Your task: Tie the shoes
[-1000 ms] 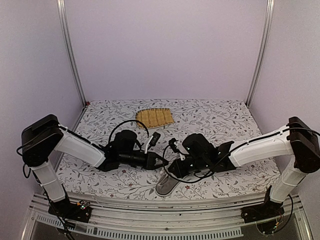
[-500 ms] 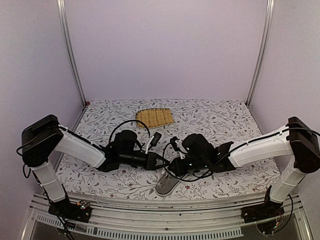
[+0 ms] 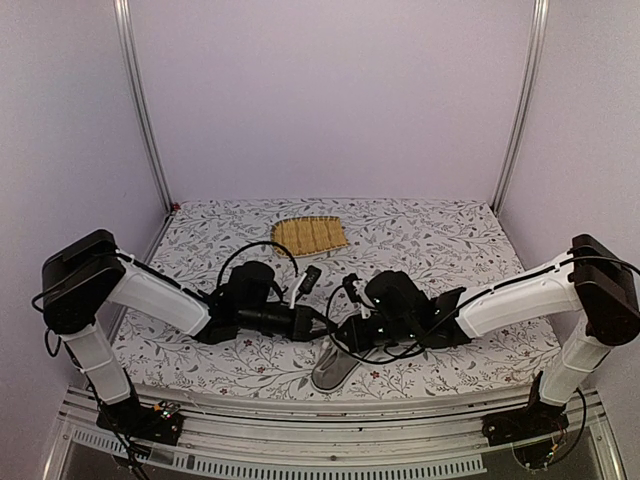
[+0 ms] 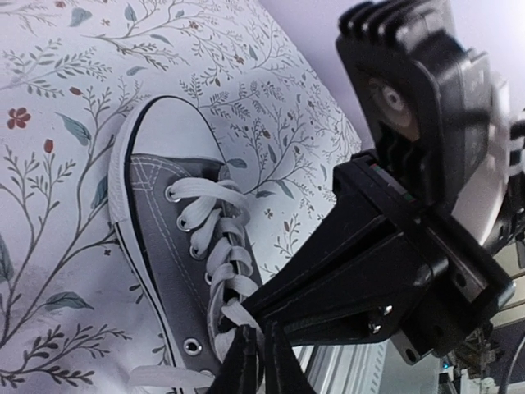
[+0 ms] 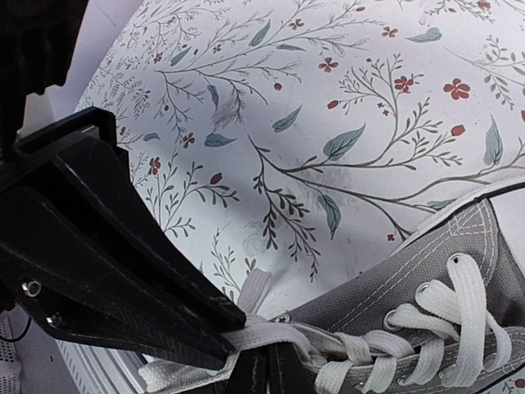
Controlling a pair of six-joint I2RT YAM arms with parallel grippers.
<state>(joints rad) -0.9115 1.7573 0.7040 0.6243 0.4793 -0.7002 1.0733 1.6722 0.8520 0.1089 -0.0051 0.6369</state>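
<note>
Sneaker (image 3: 335, 370): it lies about centre at the near edge of the table (image 3: 450, 240), toe end showing on the near side of both wrists.
Left gripper (image 3: 327, 325): fingers (image 4: 243, 365) are slightly apart and opening, around a strand of the white laces (image 4: 213, 238) by the top eyelets.
Right gripper (image 3: 345, 335): fingers are pressed together just beside the left tips. I cannot tell whether a strand is caught between them.
Why so close: I judge the 2 tips meet over the top eyelets because the free lace ends come out there, and that is where a knot must form.
Left arm pose: it reaches in from the left, forearm low and almost level, wrist aimed right and down.
Right arm pose: it comes in from the right, its white link sloping down toward centre, wrist aimed left.
Yellow mat (image 3: 310, 235): far centre, well apart.
</note>
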